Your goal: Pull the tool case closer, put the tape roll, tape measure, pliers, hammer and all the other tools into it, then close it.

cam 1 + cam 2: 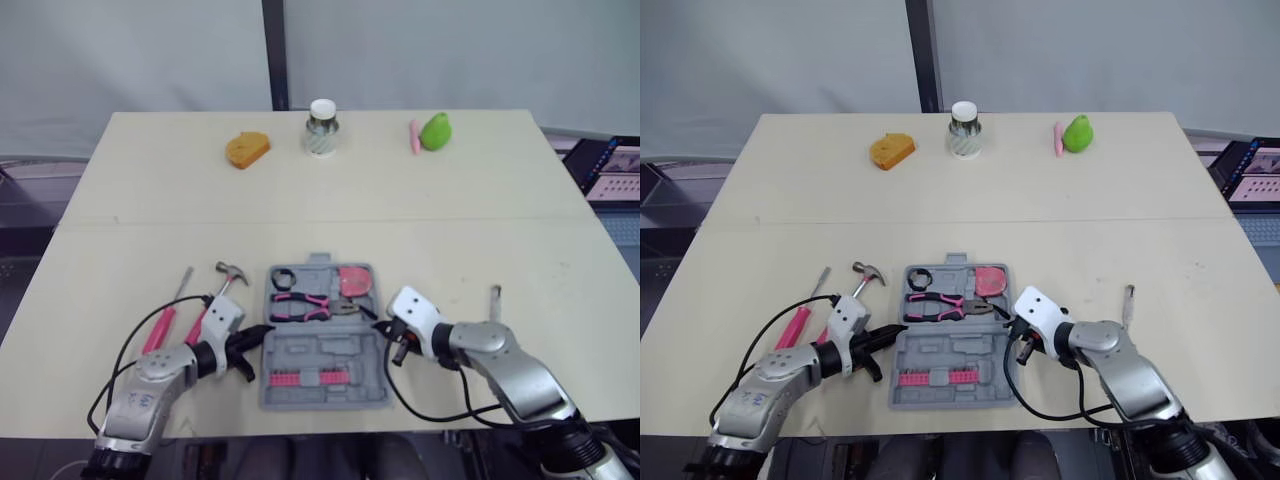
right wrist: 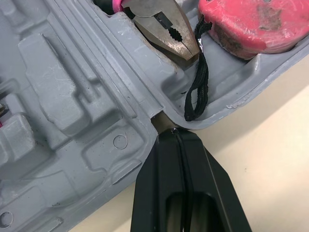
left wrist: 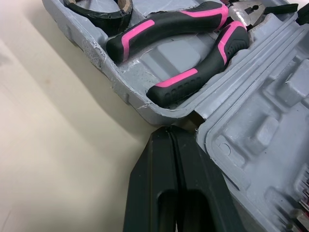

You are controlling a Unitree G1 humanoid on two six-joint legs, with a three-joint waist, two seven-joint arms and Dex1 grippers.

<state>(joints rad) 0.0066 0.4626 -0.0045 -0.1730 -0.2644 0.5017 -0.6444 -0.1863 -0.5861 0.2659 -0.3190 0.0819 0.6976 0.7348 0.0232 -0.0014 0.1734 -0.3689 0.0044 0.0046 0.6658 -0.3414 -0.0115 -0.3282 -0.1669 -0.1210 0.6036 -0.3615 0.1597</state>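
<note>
The grey tool case [image 1: 322, 350] lies open near the table's front edge. Its far half holds a black tape roll [image 1: 283, 277], pink-handled pliers [image 1: 300, 305] and a red tape measure [image 1: 355, 281]; the near half carries a pink bit strip [image 1: 308, 378]. A hammer [image 1: 228, 275] and a pink screwdriver [image 1: 160, 325] lie on the table left of the case, and a small tool [image 1: 494, 300] lies to its right. My left gripper [image 1: 262, 333] is shut, its tip [image 3: 169, 133] against the case's left hinge notch. My right gripper [image 1: 378, 322] is shut too, its tip [image 2: 176, 133] at the right hinge notch.
Along the far side of the table stand an orange object [image 1: 247, 150], a white-lidded jar [image 1: 321, 128], a pink item [image 1: 413, 137] and a green object [image 1: 435, 131]. A laptop [image 1: 612, 170] sits beyond the right edge. The table's front edge runs just in front of the case.
</note>
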